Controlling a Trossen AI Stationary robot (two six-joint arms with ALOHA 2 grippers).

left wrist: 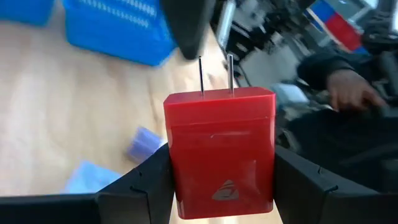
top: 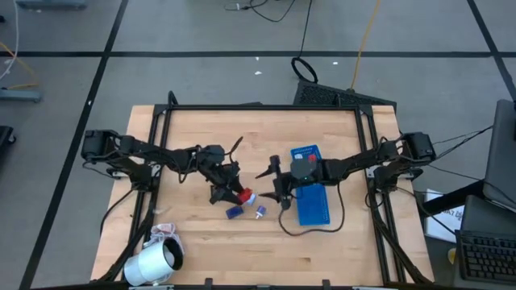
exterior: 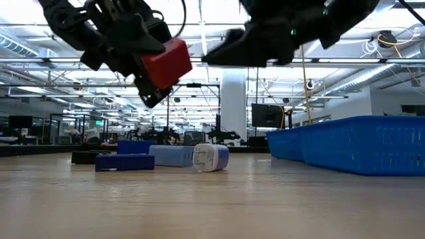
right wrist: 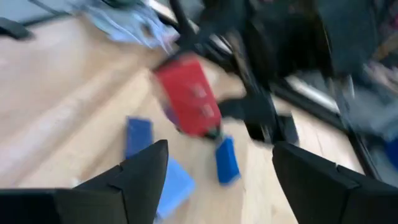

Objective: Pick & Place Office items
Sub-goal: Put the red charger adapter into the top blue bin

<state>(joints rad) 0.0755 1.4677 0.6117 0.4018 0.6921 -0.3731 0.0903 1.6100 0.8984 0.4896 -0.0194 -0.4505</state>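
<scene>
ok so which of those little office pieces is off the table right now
The red block, the one with two metal prongs. The left claw holds it up in the air, while the blue pieces lie on the wooden table.

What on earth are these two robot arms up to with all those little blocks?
The left gripper is clamped on a red plug block and holds it in the air above the wooden table. The right gripper hangs open and empty close by, facing it. A few small blue pieces lie on the table below, and a blue tray sits off to the right.
</scene>
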